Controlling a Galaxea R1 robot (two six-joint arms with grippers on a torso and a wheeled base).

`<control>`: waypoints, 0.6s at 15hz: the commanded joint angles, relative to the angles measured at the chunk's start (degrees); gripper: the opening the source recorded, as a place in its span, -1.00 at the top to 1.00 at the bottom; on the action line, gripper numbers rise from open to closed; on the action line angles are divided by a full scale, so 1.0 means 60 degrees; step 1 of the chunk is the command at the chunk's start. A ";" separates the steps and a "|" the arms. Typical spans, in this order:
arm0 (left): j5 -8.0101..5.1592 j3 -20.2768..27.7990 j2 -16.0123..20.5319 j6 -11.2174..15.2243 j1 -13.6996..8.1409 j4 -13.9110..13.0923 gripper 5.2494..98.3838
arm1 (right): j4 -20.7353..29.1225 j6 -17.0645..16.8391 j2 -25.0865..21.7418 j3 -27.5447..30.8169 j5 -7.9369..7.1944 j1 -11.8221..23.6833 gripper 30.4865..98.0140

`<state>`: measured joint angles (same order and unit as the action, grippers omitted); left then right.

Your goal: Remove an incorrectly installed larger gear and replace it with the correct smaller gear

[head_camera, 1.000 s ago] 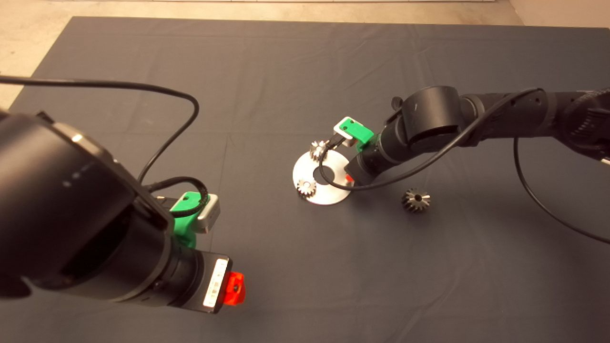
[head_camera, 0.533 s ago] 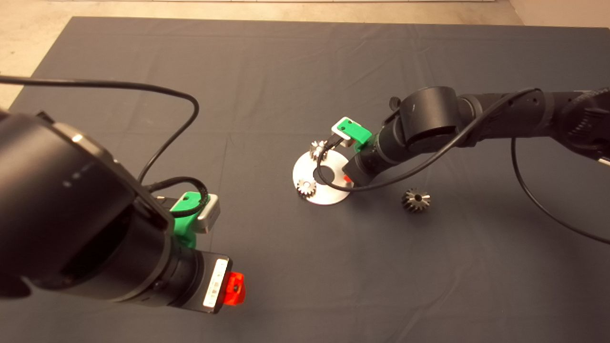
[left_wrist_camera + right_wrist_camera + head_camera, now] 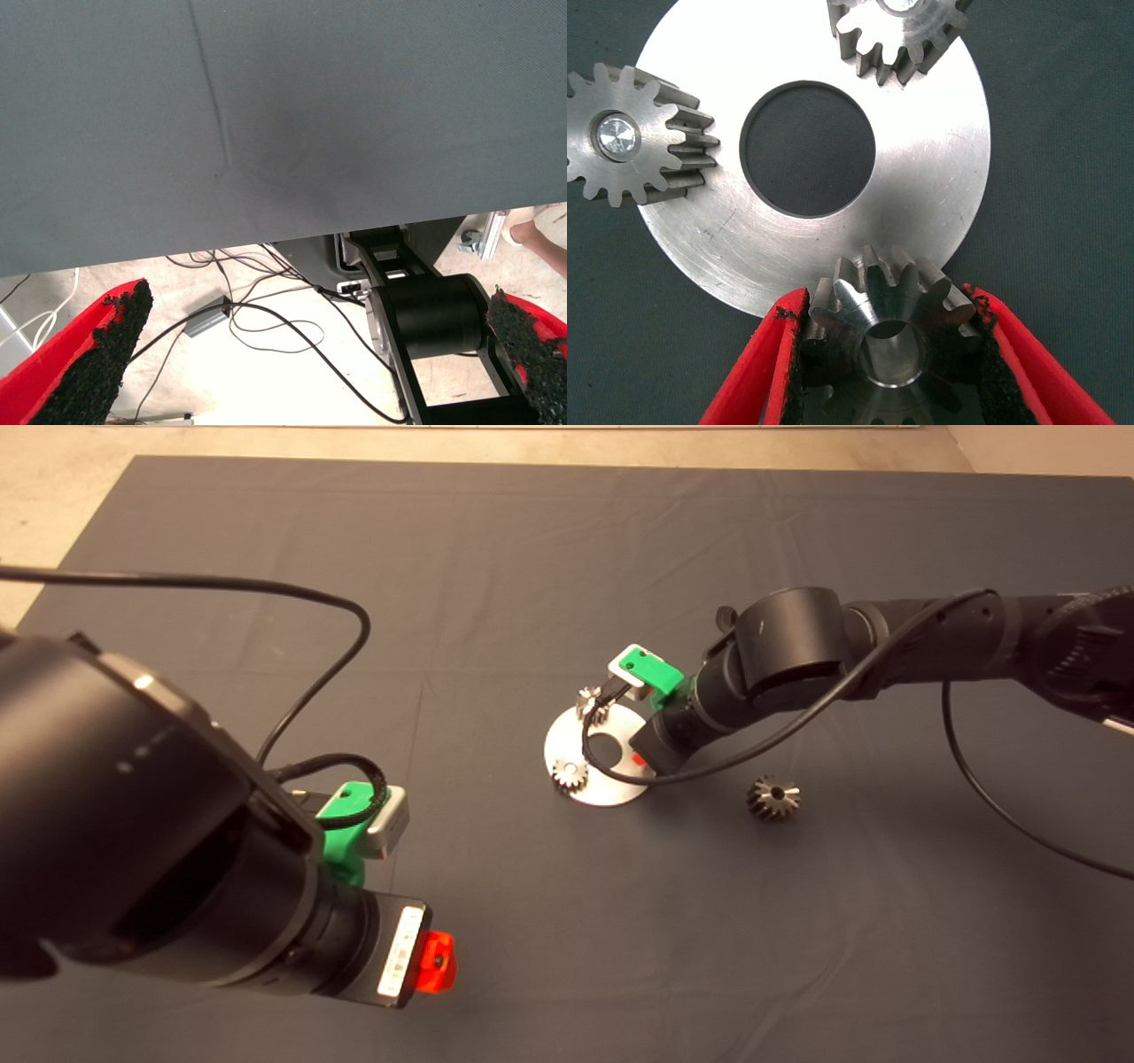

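- Dark mat covers the table [image 3: 496, 558]; left end effector [image 3: 310, 354] waits apart.
- Right end effector [image 3: 890, 354] is clamped on the smaller gear [image 3: 888, 332] at the disc [image 3: 939, 177] rim.
- Steel, probably heavy and slick: grip across the teeth.

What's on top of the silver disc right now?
Two pinions sit on the disc rim. The right end effector holds a third gear over its edge; whether a pin lies beneath is hidden.

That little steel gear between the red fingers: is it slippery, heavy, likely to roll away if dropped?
The small toothed steel gear looks solid metal, so probably heavy for its size and rigid. Its polished faces seem slick, but the right gripper presses rough black pads into the teeth, which should hold. Dropped onto the round silver plate on edge, it might roll.
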<state>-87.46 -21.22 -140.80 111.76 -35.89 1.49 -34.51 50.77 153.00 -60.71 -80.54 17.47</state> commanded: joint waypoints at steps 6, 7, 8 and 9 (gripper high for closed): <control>-0.1258 0.0152 -0.0008 0.0020 -0.0142 -0.0204 -1.00 | -0.0298 0.0019 0.0011 0.0029 0.0064 0.0223 0.68; -0.1258 0.0155 -0.0008 0.0020 -0.0142 -0.0204 -1.00 | -0.0298 0.0019 0.0011 0.0042 0.0064 0.0224 0.68; -0.1258 0.0156 -0.0008 0.0020 -0.0135 -0.0204 -1.00 | -0.0298 0.0020 0.0011 0.0029 0.0064 0.0210 0.68; -0.1258 0.0154 -0.0008 0.0020 -0.0142 -0.0204 -1.00 | -0.0298 0.0019 0.0011 0.0029 0.0064 0.0209 0.68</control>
<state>-87.46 -21.22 -140.80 111.77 -35.91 1.49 -34.51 50.80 153.00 -60.71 -80.53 17.45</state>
